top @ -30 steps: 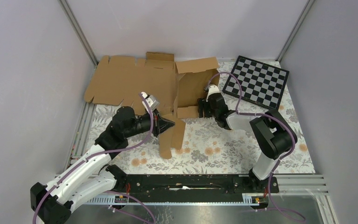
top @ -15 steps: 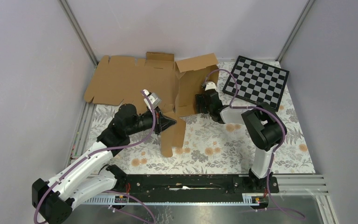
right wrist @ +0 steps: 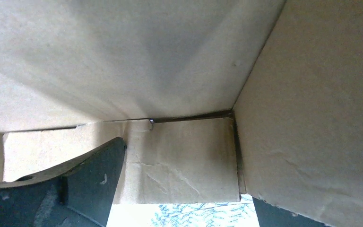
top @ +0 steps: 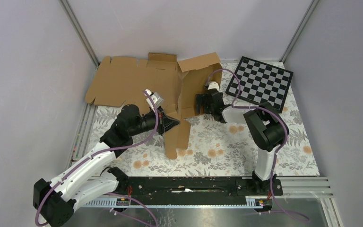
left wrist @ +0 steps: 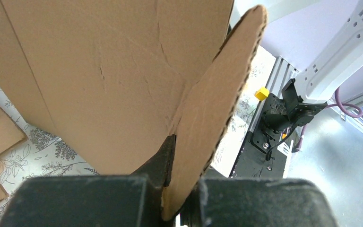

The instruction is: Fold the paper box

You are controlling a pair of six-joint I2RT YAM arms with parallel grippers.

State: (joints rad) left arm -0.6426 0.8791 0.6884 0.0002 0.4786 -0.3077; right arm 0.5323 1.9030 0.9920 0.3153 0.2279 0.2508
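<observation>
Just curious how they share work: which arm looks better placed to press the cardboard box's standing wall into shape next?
Probably the right. The right gripper is open and free, close to the standing wall of the paper box, while the left gripper is shut on a flap.

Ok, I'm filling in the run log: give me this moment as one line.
left gripper: shut on paper box flap | right gripper: open, inside box | fold: unfinished

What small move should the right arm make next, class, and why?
Probably close the right gripper on the small flap ahead of it. Its jaws stand open inside the raised corner of the box, facing that flap, while the left gripper is shut on the near flap, holding it up.
</observation>
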